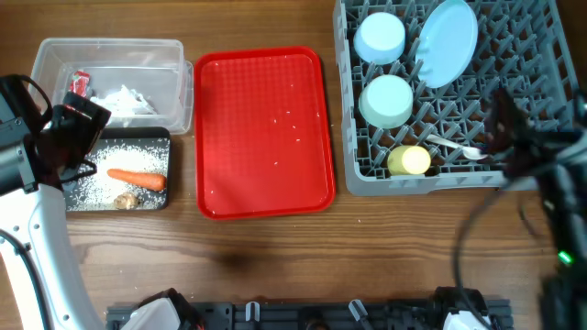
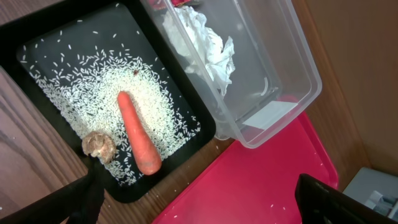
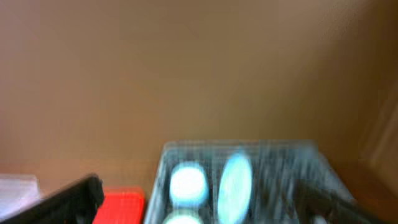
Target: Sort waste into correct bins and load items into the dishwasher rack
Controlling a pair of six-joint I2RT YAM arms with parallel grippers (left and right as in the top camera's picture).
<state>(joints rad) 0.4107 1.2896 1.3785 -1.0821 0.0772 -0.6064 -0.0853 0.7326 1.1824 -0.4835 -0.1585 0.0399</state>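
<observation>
The grey dishwasher rack (image 1: 541,55) holds the light blue plate (image 1: 447,41), light blue bowl (image 1: 380,38), pale green bowl (image 1: 385,100), yellow cup (image 1: 409,160) and white spoon (image 1: 456,148). The clear tub (image 1: 110,53) holds the red-and-white wrapper (image 1: 80,83) and white tissue (image 2: 208,46). The black tray (image 1: 147,137) holds rice grains (image 2: 106,81), the carrot (image 2: 138,134) and the brown food bit (image 2: 98,146). My left gripper (image 2: 199,208) is open and empty above the tray's corner. My right gripper (image 3: 199,202) is open and empty, raised near the rack's right side; its view is blurred.
The flat red serving tray (image 1: 266,133) lies between the bins and the rack, with a few stray rice grains on it. Both arms' cables and bases sit along the table's front edge.
</observation>
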